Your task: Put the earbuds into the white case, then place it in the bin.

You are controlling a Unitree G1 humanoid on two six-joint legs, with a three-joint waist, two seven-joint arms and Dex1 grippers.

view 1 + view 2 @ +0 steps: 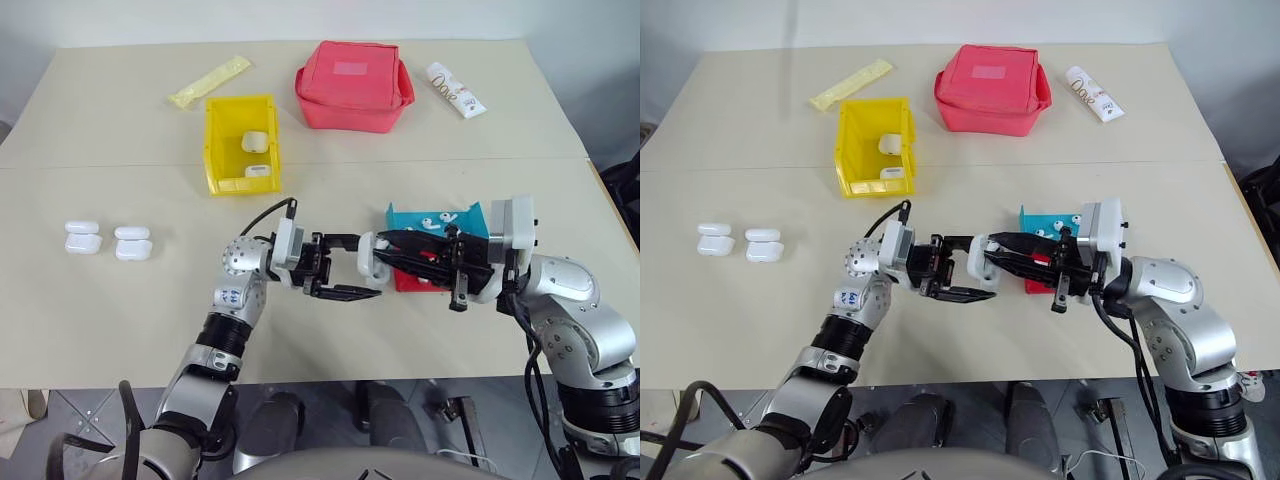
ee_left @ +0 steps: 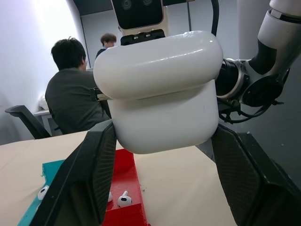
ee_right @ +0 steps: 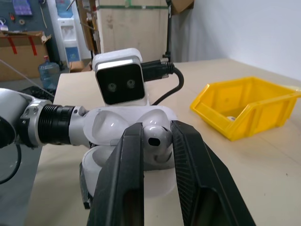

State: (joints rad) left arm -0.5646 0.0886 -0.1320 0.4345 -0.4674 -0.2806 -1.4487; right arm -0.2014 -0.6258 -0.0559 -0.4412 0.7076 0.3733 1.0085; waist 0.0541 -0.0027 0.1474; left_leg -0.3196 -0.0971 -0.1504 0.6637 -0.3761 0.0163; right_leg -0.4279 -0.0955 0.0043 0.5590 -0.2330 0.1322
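**Earbud at open case, mid-table**

Your left gripper (image 1: 343,268) is clamped on the white case (image 2: 160,94), one finger on each side, lid hinged open, held above the table's near-middle. Your right gripper (image 3: 157,141) has its fingers nearly together, pinching one earbud (image 3: 154,139) right at the open case's cavity; can't tell if it is seated. The grippers meet tip to tip.

More earbuds (image 2: 123,199) lie in the blue-and-red tray (image 1: 405,220) just behind the right gripper. The yellow bin (image 1: 220,150) sits toward the far edge, left of centre, two cases (image 1: 255,141) inside. Two more cases (image 1: 83,237) rest near the left edge. A red pouch (image 1: 352,85) lies right of the bin.
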